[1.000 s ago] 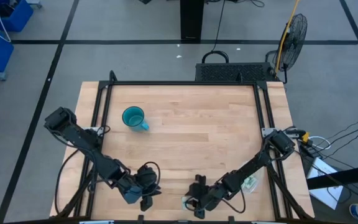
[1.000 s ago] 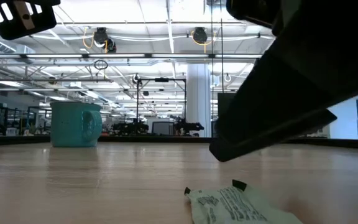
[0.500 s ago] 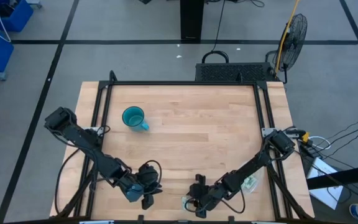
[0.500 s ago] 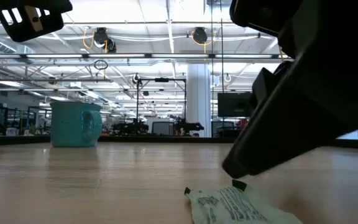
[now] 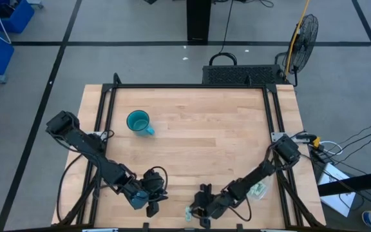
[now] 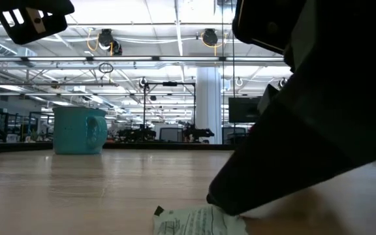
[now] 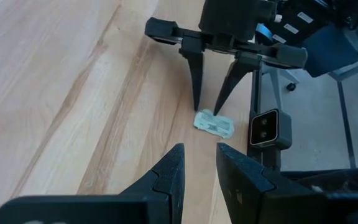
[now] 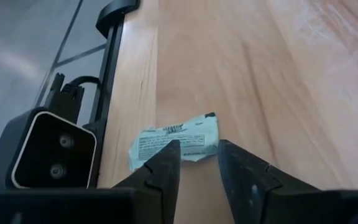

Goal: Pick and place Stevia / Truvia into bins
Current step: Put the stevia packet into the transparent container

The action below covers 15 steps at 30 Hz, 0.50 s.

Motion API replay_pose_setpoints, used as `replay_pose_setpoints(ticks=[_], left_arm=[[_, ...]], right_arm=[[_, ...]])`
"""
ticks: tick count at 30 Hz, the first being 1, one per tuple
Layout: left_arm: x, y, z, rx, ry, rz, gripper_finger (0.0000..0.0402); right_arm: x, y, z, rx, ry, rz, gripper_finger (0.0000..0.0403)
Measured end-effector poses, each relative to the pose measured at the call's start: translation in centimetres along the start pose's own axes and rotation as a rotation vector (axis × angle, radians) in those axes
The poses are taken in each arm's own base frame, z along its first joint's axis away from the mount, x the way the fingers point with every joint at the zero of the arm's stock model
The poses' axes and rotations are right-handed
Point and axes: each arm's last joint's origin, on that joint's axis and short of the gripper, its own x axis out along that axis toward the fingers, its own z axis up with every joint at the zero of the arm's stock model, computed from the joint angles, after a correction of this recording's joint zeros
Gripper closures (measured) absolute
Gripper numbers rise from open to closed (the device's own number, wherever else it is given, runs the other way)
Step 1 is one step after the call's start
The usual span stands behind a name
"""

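One pale green and white sachet [image 5: 189, 212] lies flat on the wood table near its near edge; it also shows in the low view [image 6: 198, 222]. My right gripper [image 5: 197, 211] is open, its fingers pointing down at the sachet [image 7: 215, 124]. My left gripper [image 5: 152, 205] hangs to the left of it, empty, its fingers a narrow gap apart [image 7: 199, 168]. More pale green and white sachets [image 5: 257, 190] lie at the table's right edge, partly under the right arm. They lie in a clear tub. My right gripper touches the sachet with its two fingertips [image 7: 198, 107] at the sachet's right long edge [image 7: 207, 116], coming from above and slanting toward the table's left edge. The fingers are apart and pinch nothing. The sachet [image 8: 176, 142] lies flat on the table.
A teal mug [image 5: 138, 122] stands at the far left of the table. The low camera's housing [image 7: 266, 127] sits on the near edge, right beside the sachet. A dark frame rail [image 8: 107, 68] runs along that edge.
My right gripper has come down and a little toward the table's left edge, onto the sachet. The sachet has slid along the table toward the left and the near edge, staying flat.
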Motion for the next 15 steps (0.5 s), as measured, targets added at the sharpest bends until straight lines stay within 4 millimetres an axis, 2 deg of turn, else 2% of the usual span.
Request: replay_pose_setpoints(ticks=[6,13,15], left_arm=[[0.0,0.0,0.0,0.001,0.0,0.0,0.0305],[0.0,0.01,0.0,0.001,0.0,0.001,0.0305],[0.0,0.0,0.0,0.006,0.0,0.0,0.0305]], right_arm=[[0.15,-0.36,0.18,0.005,0.003,-0.011,0.0321],[0.17,-0.56,0.06,-0.002,0.012,-0.03,0.039],[0.17,-0.55,0.06,0.0,0.022,-0.019,0.0398]])
